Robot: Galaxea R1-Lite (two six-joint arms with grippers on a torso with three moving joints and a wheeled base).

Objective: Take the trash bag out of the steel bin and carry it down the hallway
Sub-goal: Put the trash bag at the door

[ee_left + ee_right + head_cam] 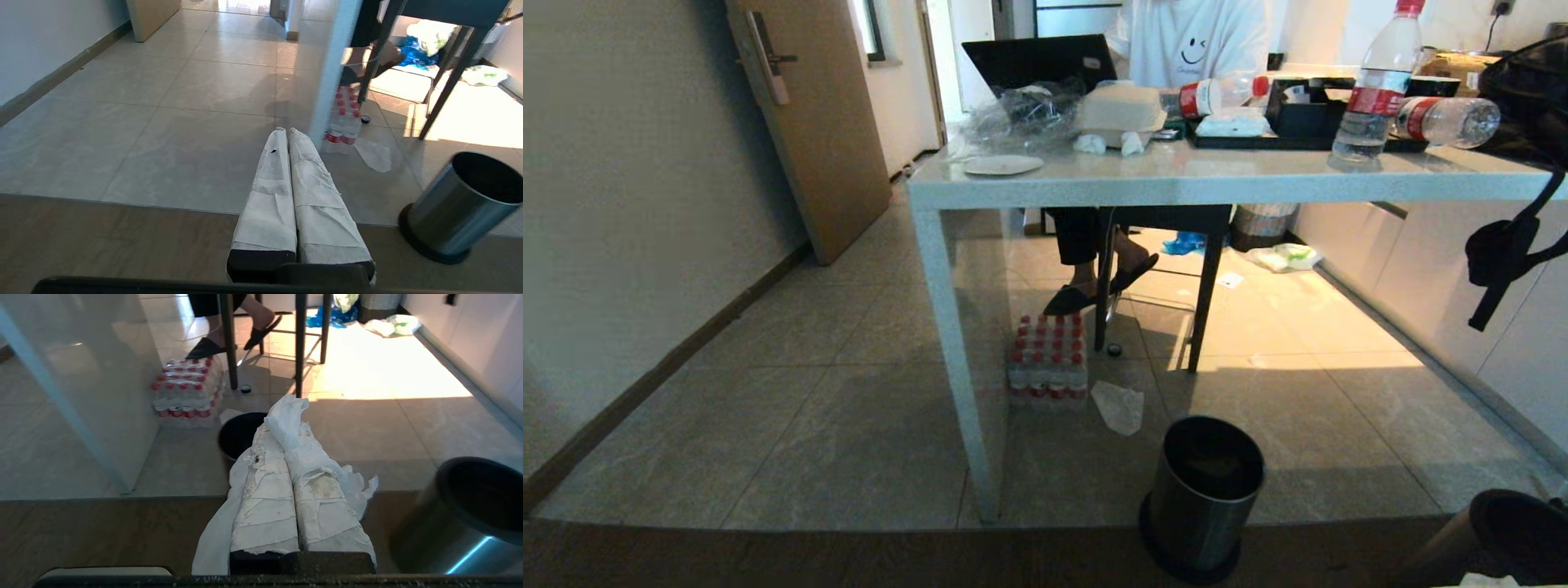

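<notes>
Heads up: your right gripper (284,443) is clamped shut with the white trash bag (286,416) bunched at its tips and draped down both sides, so it looks out already. The steel bin (1205,490) sits on the floor straight ahead, just right of the table leg (952,343), dark inside. The left gripper (288,131) is closed on nothing and farther off.
</notes>
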